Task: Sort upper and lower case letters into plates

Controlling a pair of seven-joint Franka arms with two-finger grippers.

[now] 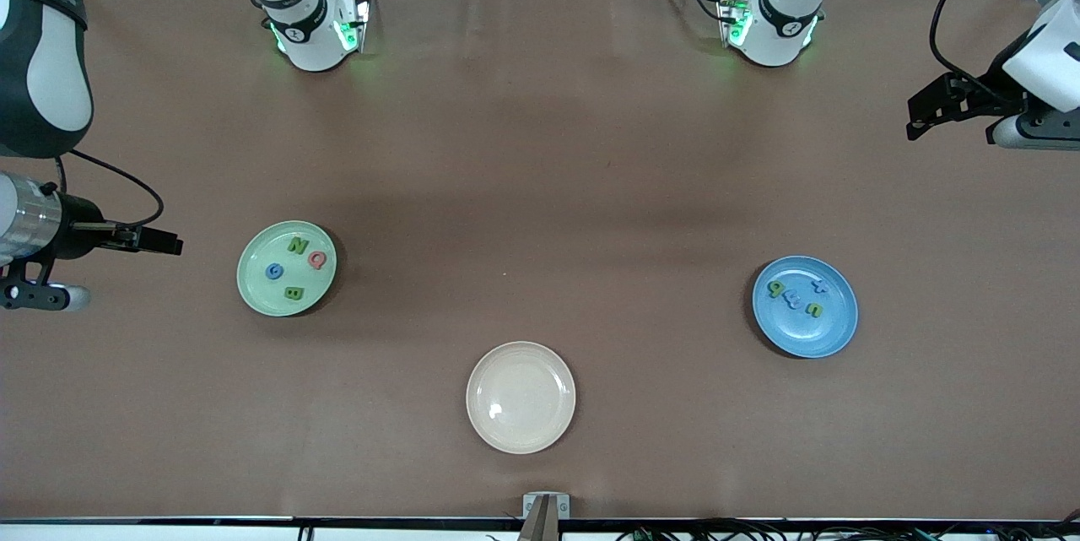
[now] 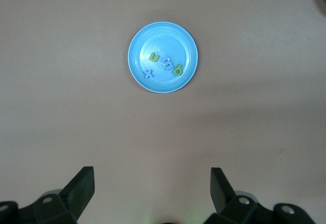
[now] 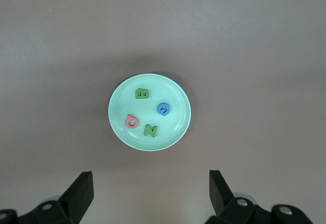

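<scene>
Fingers spread wide on both grippers, nothing between them. Left gripper (image 2: pixel 152 193) hangs high over bare table at its own end, wrist camera looking down on the blue plate (image 1: pixel 835 330). Right gripper (image 3: pixel 151 193) likewise up over its end of the table, looking down on the mint green plate (image 1: pixel 253 288).

Mint green plate holds green N (image 3: pixel 150 130), green B (image 3: pixel 142 93), blue G (image 3: pixel 163 109), red Q (image 3: pixel 132 121). Blue plate holds blue x (image 2: pixel 148 74), blue m (image 2: pixel 166 64), green n (image 2: pixel 155 57), green p (image 2: pixel 178 70). Cream-beige plate (image 1: pixel 481 423), nearest the front camera, is bare.

Judgement: sorting looks complete, capitals in one dish, small letters in the other; no letter lies loose on the table. Left arm appears parked, right arm still moving slowly. Next move likely calls for nothing but holding clear.
</scene>
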